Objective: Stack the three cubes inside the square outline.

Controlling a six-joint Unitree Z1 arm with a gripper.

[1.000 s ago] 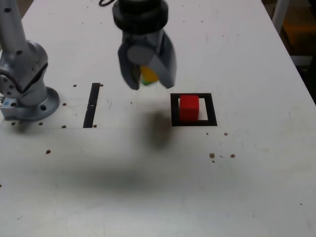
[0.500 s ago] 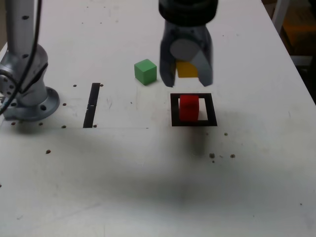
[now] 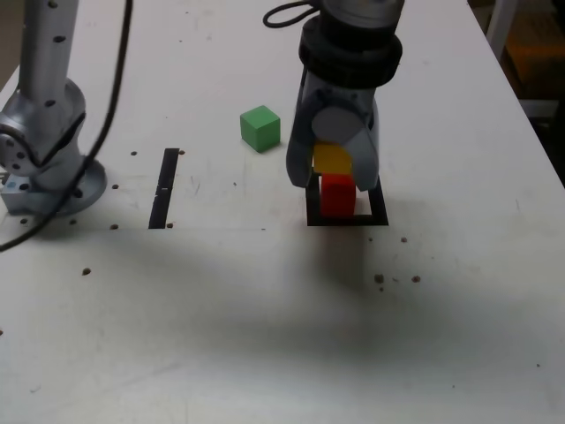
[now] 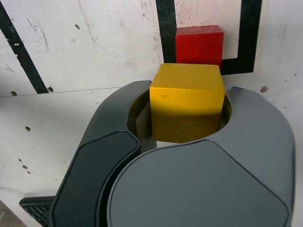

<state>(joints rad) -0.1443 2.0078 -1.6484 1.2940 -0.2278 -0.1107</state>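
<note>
1. Arm reaches down over the square outline (image 3: 381,212); gripper (image 3: 334,168) points down, jaws clamped on the yellow cube (image 3: 333,159), just above the red cube (image 3: 336,194) inside the outline.
2. Only the exterior view shows the green cube (image 3: 260,128), apart on the white table (image 3: 265,309).
3. Wrist view: matte cubes, scuffed tabletop.

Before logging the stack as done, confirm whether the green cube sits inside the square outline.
No, the green cube rests on bare table, apart from the square outline.
</note>
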